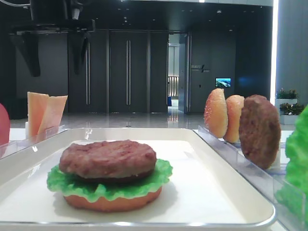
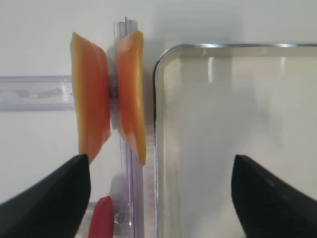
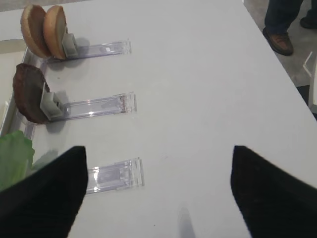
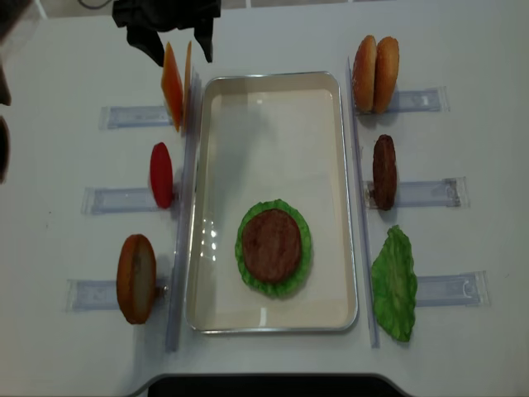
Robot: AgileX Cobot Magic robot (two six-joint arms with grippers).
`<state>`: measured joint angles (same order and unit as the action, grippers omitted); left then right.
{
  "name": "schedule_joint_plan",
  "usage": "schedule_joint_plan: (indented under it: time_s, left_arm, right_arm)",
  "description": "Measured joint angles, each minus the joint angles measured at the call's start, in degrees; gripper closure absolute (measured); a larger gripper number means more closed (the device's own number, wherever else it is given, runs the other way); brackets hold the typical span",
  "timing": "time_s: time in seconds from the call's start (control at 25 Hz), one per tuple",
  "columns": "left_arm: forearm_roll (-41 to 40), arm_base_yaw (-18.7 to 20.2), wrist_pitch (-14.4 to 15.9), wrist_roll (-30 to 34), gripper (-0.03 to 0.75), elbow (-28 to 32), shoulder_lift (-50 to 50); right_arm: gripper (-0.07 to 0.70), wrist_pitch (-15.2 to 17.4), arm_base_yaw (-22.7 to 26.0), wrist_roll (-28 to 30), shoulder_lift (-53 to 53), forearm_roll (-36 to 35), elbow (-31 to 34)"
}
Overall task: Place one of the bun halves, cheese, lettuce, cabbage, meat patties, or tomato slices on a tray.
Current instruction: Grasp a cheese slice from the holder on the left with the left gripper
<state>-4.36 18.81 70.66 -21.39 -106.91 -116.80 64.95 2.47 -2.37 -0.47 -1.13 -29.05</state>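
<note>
The white tray [image 4: 273,107] holds a stack: a bun half [image 1: 113,203], lettuce [image 4: 278,284] and a meat patty [image 4: 271,245]. Two cheese slices [image 4: 173,83] stand in a clear rack beside the tray's far left corner. My left gripper [image 4: 182,56] hovers open above them, with nothing between its fingers. In the left wrist view the cheese [image 2: 90,104] lies ahead of the left gripper [image 2: 159,157], beside the tray rim [image 2: 155,124]. My right gripper [image 3: 158,148] is open and empty over bare table, right of the racks.
Right of the tray, racks hold two bun halves [image 4: 376,73], a patty [image 4: 383,169] and a lettuce leaf [image 4: 394,285]. On the left stand a tomato slice [image 4: 161,174] and a bun half [image 4: 136,277]. A person's shoe [image 3: 280,40] shows past the table edge.
</note>
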Motion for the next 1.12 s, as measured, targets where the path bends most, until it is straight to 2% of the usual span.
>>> schedule_joint_plan:
  time_s: [0.24,0.56,1.12]
  left_arm:
    - [-0.4,0.0,-0.1,-0.8,0.024,0.0,-2.6]
    - [-0.9,0.0,-4.1,-1.6,0.024,-0.3,-4.9]
    - [-3.3,0.0,-5.4,-2.9,0.024,-0.4,-7.7]
  right_arm:
    - [0.071,0.0,0.0,0.0,0.0,0.0,0.0]
    - [0.071,0.0,0.0,0.0,0.0,0.0,0.0]
    - [0.071,0.0,0.0,0.0,0.0,0.0,0.0]
